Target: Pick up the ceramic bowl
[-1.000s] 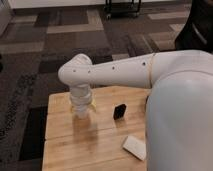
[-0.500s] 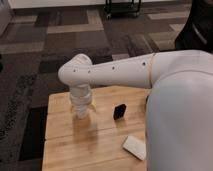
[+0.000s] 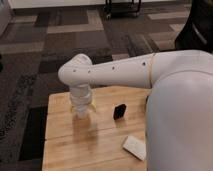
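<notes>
The ceramic bowl is out of view in this camera view. My white arm reaches in from the right across a wooden table (image 3: 100,145). Its wrist points straight down over the table's left part. The gripper (image 3: 81,111) hangs there well above the wood, open, and I see nothing held in it. The wrist and gripper hide whatever lies directly beneath them.
A small black block (image 3: 119,111) stands on the table to the right of the gripper. A flat white object (image 3: 135,147) lies nearer the front right. My arm's bulky white shell (image 3: 180,115) covers the table's right side. Patterned carpet (image 3: 60,40) surrounds the table.
</notes>
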`<state>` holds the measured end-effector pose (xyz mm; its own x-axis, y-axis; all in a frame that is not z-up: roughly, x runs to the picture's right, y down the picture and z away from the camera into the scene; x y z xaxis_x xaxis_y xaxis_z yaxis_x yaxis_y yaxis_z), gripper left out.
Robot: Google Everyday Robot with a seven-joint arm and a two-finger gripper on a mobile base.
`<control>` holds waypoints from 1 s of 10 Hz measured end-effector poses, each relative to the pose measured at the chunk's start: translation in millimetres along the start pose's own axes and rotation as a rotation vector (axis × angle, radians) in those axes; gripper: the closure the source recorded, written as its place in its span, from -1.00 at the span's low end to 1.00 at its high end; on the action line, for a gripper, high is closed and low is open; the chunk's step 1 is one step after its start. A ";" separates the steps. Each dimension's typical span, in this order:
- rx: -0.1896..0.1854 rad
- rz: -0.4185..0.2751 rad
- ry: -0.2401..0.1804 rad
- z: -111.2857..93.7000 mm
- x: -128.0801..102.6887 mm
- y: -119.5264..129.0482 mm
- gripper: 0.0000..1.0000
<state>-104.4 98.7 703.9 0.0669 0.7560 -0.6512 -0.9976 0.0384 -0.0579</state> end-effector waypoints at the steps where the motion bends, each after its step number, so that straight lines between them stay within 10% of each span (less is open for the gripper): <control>1: 0.000 0.000 0.000 0.0 0.0 0.0 -0.30; 10: 0.000 0.000 0.000 0.0 0.0 0.0 -0.30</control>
<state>-104.4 98.7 703.9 0.0668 0.7560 -0.6512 -0.9976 0.0384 -0.0578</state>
